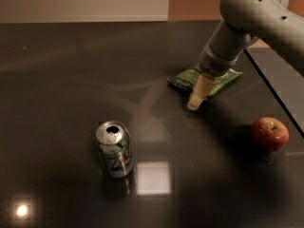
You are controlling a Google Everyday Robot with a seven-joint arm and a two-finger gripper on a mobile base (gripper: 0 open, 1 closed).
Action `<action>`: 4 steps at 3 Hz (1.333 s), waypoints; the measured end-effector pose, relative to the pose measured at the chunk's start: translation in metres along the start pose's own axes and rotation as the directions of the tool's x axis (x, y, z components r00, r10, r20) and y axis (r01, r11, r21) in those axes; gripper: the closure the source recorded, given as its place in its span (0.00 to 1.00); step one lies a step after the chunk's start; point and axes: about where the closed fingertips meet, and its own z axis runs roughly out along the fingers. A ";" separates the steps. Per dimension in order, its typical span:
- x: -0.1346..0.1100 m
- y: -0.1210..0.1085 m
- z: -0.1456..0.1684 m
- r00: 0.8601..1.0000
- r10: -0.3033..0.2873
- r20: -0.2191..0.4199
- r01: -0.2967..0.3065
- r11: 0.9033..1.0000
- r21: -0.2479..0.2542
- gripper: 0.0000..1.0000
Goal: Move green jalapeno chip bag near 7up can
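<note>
The green jalapeno chip bag [185,77] lies flat on the dark table at the upper right, partly hidden by my arm. My gripper [195,100] hangs from the grey arm and points down, at the bag's near edge, its tip close to the table. The 7up can [114,149] stands upright at the lower left, well apart from the bag and the gripper, with its silver top open.
A red apple [270,133] sits on the table [71,80] to the right, below the bag. A seam or edge [275,91] runs diagonally at the far right. A pale wall lies beyond the table's far edge.
</note>
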 end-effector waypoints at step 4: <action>-0.009 -0.005 -0.013 1.000 -0.006 -0.002 0.006 0.999 -0.035 0.87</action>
